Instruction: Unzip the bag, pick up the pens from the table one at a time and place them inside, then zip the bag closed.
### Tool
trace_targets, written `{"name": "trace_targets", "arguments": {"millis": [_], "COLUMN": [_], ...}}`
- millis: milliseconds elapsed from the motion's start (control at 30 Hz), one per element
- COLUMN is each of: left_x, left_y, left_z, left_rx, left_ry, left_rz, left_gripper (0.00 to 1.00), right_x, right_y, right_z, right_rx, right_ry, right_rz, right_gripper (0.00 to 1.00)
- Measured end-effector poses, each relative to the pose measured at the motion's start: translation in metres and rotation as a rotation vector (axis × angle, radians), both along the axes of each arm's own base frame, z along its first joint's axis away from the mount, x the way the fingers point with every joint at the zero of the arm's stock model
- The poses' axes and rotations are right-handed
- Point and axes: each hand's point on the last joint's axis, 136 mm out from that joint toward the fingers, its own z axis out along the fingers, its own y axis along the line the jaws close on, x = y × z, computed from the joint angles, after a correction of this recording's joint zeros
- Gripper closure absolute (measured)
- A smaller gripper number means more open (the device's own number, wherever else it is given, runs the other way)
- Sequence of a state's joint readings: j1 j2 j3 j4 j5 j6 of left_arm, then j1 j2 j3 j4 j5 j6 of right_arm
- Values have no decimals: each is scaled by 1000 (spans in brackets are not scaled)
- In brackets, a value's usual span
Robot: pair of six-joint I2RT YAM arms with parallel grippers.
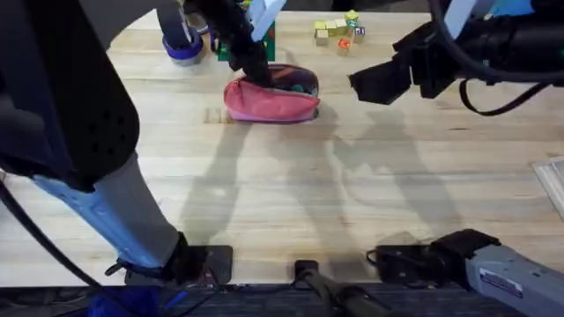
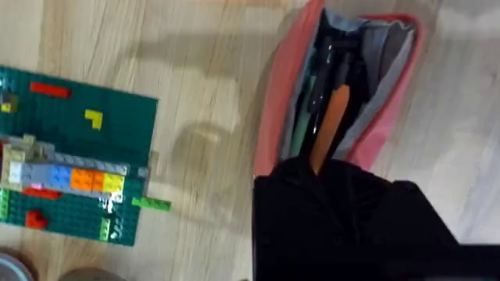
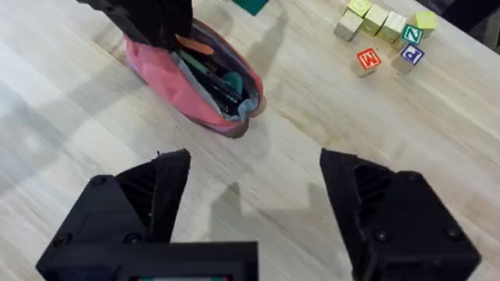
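Black arms, blue-grey links; black end effector (image 3: 254, 195) fingers.

1. The bag (image 1: 269, 99), a pink oblong fabric pouch, lies on its side near the table's (image 1: 291, 194) far edge, left of the middle, its zipper open and the mouth gaping over a grey lining.
2. An orange pen (image 2: 331, 125) sits inside the open mouth, one end poking out.
3. A green pen (image 2: 301, 129) lies beside it inside the bag.
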State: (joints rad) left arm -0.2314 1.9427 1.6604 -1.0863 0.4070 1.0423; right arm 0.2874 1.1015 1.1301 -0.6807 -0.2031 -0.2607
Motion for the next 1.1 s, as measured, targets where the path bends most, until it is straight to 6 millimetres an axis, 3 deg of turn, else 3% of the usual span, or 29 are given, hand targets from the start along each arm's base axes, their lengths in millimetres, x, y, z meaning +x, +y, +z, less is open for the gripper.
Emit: {"name": "trace_targets", "arguments": {"millis": [300,367,533,567,900,1100], "left_x": [3,2,1,0,-8,-9], "left_y": [3,4,2,2,4,6], "left_z": [-1,-2,-4,-4,-5,14], "left_rx": [19,23,23,23,32,37], "left_ry": [2,3,13,20,54,64], "left_rz": [32,34,32,35,35,40], "left_gripper": [950,871,96,38,8,6], "right_x": [0,0,0,0,0,0], "right_y": [0,0,0,0,0,0], "right_z": [0,0,0,0,0,0], "right_rx": [0,0,0,0,0,0], "right_ry": [0,0,0,0,0,0], "right_rz": [0,0,0,0,0,0], "right_gripper": [5,5,5,5,4,5]}}
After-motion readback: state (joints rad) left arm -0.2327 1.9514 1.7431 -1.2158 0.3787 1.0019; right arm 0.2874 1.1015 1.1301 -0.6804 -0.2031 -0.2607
